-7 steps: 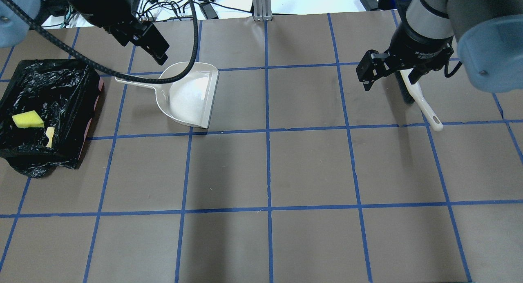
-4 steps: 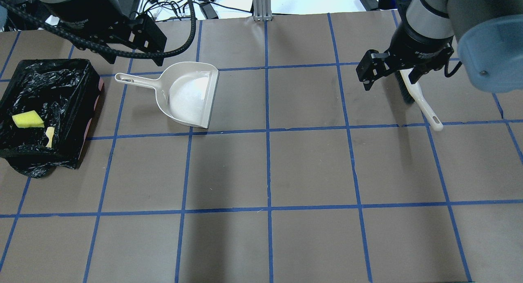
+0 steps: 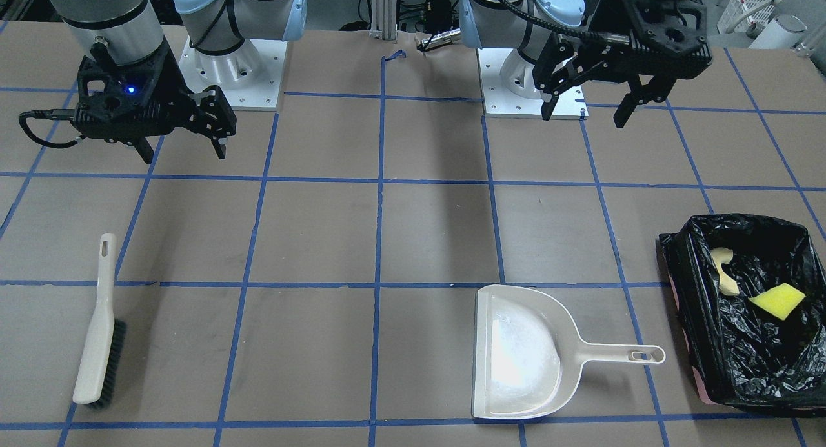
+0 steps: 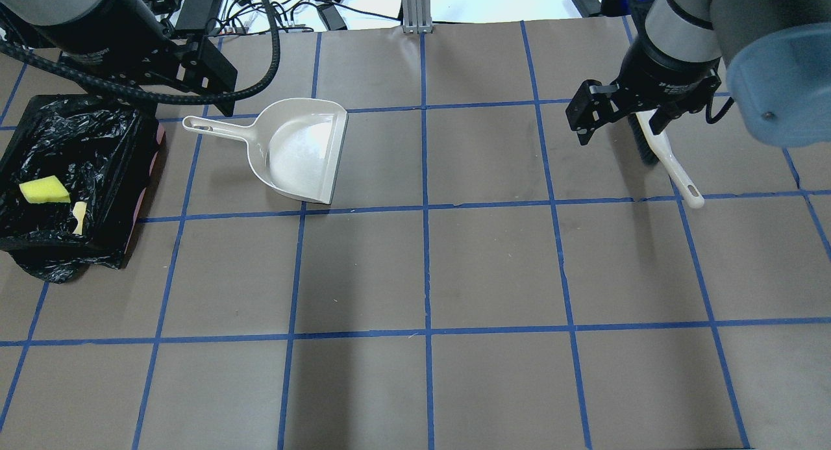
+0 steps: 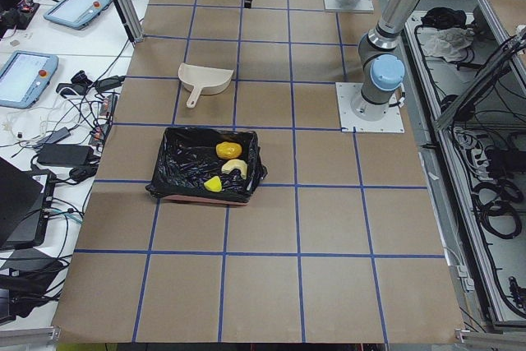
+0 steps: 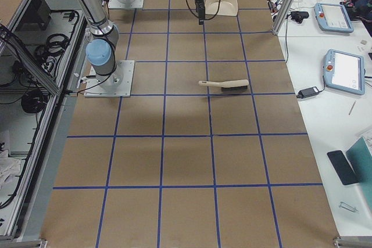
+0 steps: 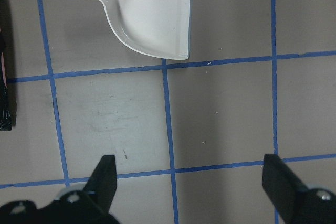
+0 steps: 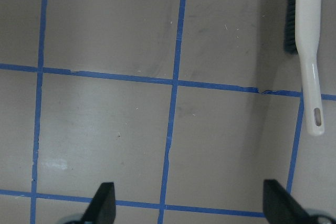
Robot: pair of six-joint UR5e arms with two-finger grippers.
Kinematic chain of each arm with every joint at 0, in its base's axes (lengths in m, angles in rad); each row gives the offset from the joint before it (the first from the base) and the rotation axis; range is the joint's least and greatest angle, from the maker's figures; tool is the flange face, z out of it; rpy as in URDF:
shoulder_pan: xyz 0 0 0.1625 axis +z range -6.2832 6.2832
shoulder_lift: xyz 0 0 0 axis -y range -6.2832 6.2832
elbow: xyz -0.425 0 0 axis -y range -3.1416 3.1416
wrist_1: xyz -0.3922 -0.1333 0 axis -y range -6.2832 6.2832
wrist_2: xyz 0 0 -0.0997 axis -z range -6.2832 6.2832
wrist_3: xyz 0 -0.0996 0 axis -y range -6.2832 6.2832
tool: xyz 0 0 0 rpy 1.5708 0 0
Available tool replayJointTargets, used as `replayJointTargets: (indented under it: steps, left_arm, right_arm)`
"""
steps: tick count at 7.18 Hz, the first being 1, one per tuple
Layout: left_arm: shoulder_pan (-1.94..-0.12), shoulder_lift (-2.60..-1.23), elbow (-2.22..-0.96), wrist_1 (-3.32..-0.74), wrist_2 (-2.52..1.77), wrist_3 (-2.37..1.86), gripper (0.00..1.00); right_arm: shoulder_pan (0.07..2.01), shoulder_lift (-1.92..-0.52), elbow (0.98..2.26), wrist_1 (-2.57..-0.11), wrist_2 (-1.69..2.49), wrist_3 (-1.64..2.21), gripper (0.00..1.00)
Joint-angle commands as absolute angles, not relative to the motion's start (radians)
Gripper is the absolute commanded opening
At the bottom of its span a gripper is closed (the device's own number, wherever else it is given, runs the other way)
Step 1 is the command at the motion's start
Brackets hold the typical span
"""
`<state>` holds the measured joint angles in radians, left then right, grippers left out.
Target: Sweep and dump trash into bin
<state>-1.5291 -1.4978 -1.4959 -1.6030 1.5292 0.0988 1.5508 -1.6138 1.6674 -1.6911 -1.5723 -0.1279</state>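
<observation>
The bin (image 4: 133, 122), lined with black plastic, stands at the table's left end and also shows in the front view (image 3: 677, 286). Inside lie the yellow sponge wedge (image 4: 44, 191) and the tan croissant piece (image 4: 79, 216); the golden-brown lump (image 5: 228, 150) shows only in the left side view. My left gripper (image 3: 587, 108) hangs open and empty, high above the table behind the dustpan; the left wrist view (image 7: 191, 192) shows its jaws wide apart. My right gripper (image 4: 617, 122) is open and empty high above the table beside the brush; its wrist view (image 8: 189, 203) shows bare table between the jaws.
The beige dustpan (image 4: 302, 152) lies flat right of the bin, handle pointing at the bin, pan empty. The beige brush (image 4: 669, 161) with dark bristles lies flat on the table's right side, to the side of my right gripper. Blue tape lines grid the brown table.
My left arm has swung left and back from above the dustpan handle, and its cable has cleared the dustpan. The right arm, dustpan, brush and bin have not moved.
</observation>
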Motion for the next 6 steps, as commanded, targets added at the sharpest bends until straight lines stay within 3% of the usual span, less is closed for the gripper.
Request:
replayJointTargets:
  steps: [1, 6]
  left_arm:
    - [-1.525, -1.483, -1.511, -1.598, 1.537, 0.104, 1.00]
    - [-1.525, -1.448, -1.525, -1.569, 1.539, 0.112, 1.00]
  right_arm:
    - [1.551, -1.614, 1.667, -1.687, -1.571, -0.127, 1.00]
    - [1.551, -1.612, 1.667, -1.697, -1.571, -0.126, 1.00]
